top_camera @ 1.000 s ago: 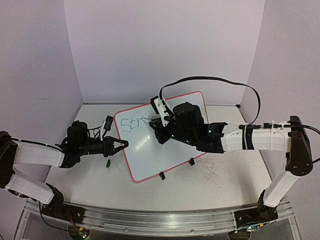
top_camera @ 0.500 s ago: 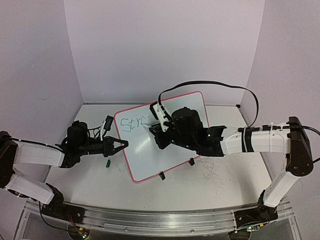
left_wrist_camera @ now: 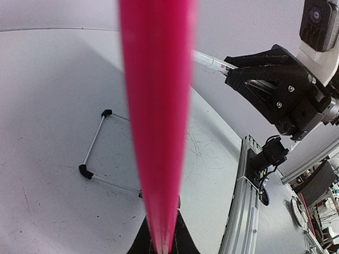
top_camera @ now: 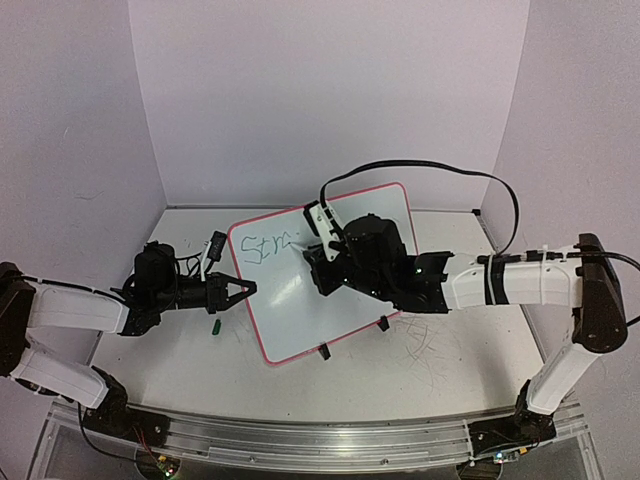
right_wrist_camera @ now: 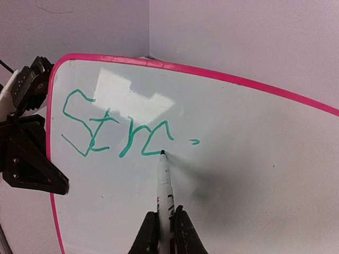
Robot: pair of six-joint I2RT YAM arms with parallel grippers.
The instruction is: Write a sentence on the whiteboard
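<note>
Board (top_camera: 300, 310), probably light, stiff and slick, pinched at its rim by left gripper (top_camera: 250, 289); right gripper (right_wrist_camera: 165, 214) pinches pen (right_wrist_camera: 164, 180).

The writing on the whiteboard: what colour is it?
Green writing, thin and cursive; it shows best in the right wrist view.

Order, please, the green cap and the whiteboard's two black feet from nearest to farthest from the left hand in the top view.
1. Green cap, on the table beside the left hand.
2. Left foot, on the whiteboard's near edge.
3. Right foot, farther right.
</note>
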